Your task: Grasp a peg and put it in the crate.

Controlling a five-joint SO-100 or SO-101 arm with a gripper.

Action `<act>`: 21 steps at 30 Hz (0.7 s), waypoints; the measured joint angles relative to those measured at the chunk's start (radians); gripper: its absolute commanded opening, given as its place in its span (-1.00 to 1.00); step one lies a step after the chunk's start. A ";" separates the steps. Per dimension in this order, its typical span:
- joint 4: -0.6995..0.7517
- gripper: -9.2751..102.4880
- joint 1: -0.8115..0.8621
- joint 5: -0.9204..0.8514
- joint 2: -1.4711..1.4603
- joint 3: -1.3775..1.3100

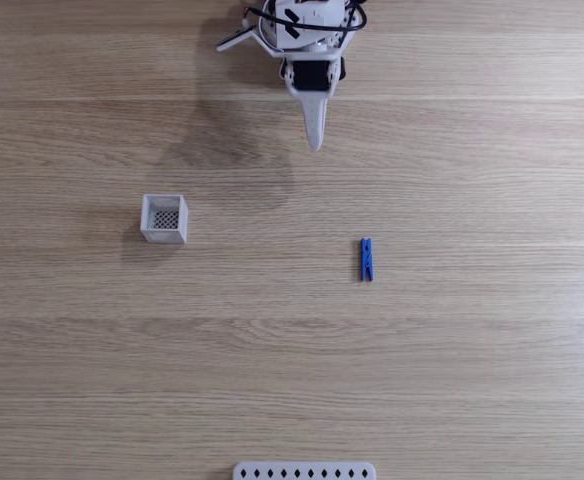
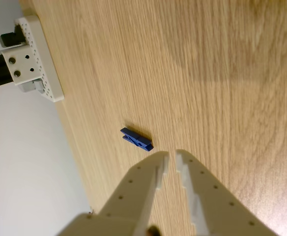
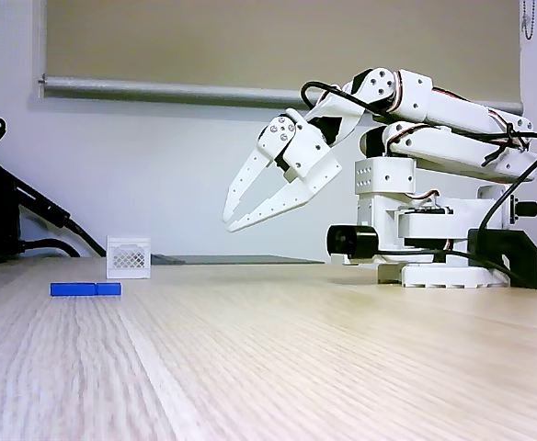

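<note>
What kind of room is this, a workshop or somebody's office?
Probably an office or lab desk set up for robot practice: a wood-grain table carries one small white robot arm, a pulled-down roller blind hangs on the wall behind, and cables trail at the table's side.

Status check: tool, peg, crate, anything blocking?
Tool open, raised off the table, holding nothing. Peg flat on the wood, untouched. Crate upright, apart from the peg. Bare wood between tool and peg.
</note>
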 measured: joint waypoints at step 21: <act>0.000 -0.84 -0.014 0.000 0.000 0.000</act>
